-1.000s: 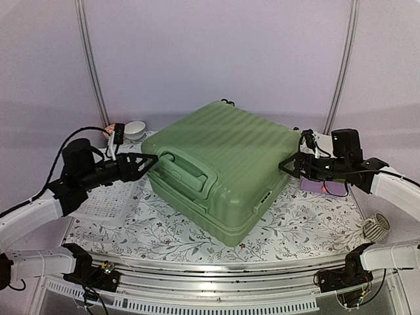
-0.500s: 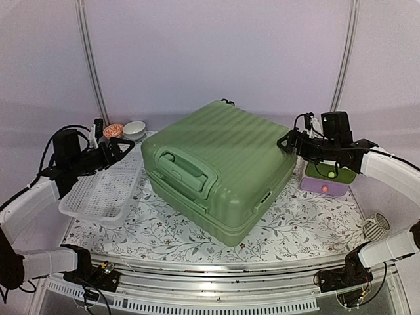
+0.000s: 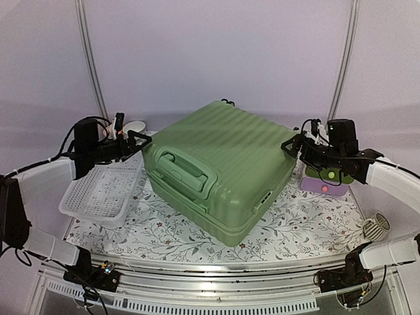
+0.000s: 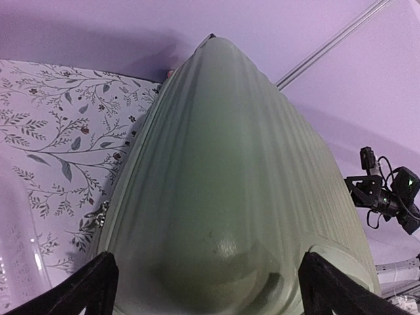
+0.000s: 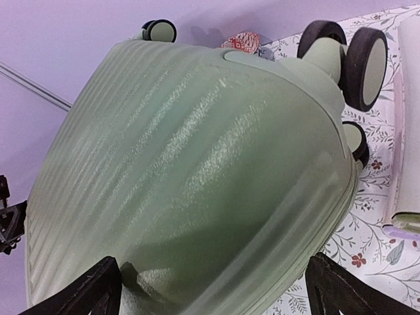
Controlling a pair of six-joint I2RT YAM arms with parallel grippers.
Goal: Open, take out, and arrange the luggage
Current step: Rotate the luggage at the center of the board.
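Left gripper (image 3: 144,139), jaws spread wide and empty, hovers just beside the left corner of the luggage (image 3: 223,164); the right gripper (image 3: 289,146), equally wide and empty, hovers just beside its right corner. Closed and lying flat on the floral tablecloth (image 3: 295,223), the luggage sits between both grippers, handle (image 3: 187,169) on its near-left face, black wheels (image 5: 357,62) on its far side. A white perforated basket (image 3: 98,193) lies left of the luggage, a small white-green-purple box (image 3: 325,182) right of it, and a white bowl (image 3: 136,126) beyond its far-left corner.
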